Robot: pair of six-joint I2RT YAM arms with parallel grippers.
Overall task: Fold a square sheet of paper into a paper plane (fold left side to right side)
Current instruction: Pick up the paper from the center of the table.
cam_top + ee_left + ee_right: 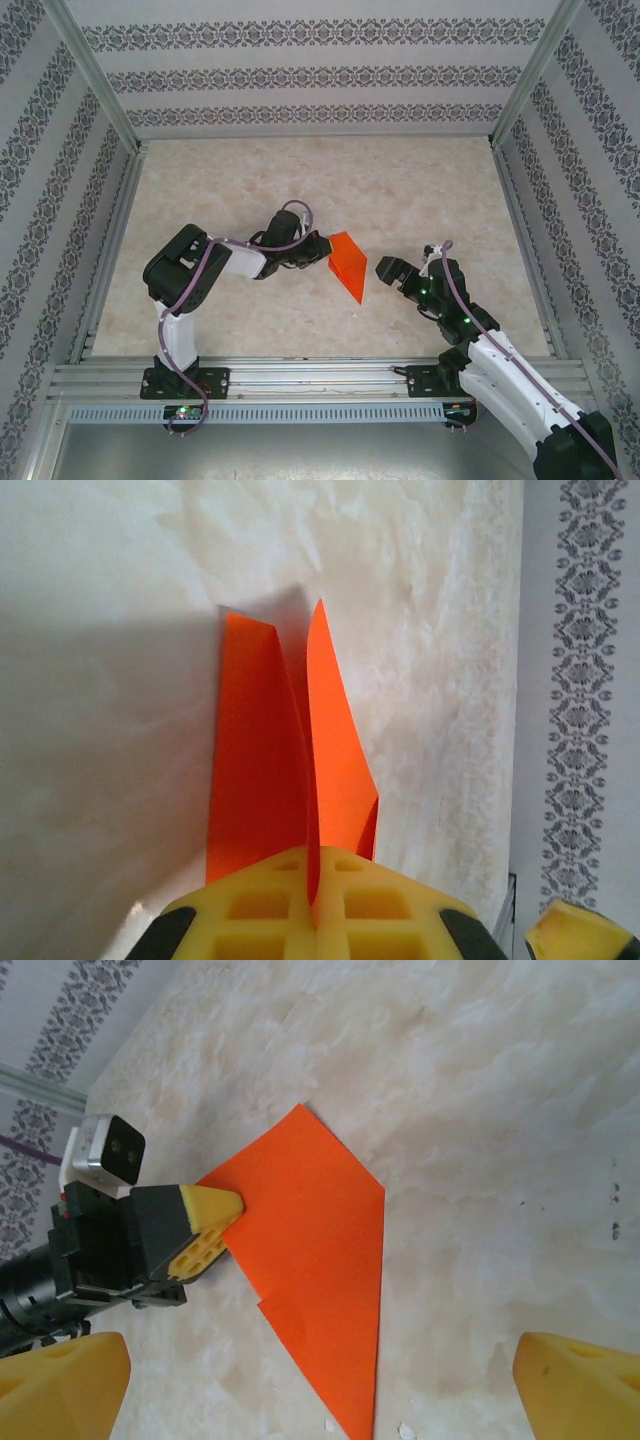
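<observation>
in the top view both arms rise from the rail [320, 380] at the near edge of the table [250, 180]. the left arm [190, 280] bends in from 7 o'clock and the right arm [500, 360] from 5 o'clock.

the right gripper [388, 268] hangs just off the 3 o'clock side of the orange paper [347, 264], near it but apart. in its own wrist view its yellow fingers [65, 1380] sit at the two lower corners, spread wide. the paper's pointed tip lies on the table between them.

the left gripper [322, 248] meets the paper at its 10 o'clock edge. in the left wrist view its fingers [250, 915] are pressed together, and a raised flap of the paper runs on edge into the seam between them, so they pinch it. the right wrist view shows this gripper with a yellow fingertip on the paper's 9 o'clock edge.

the paper sits about the middle of the table, folded into a narrow pointed shape. its sharp tip points toward 5 o'clock in the top view. whether all of it rests flat, i cannot tell. past it the pale marbled table runs on to the patterned walls [320, 80] at 12 o'clock.
</observation>
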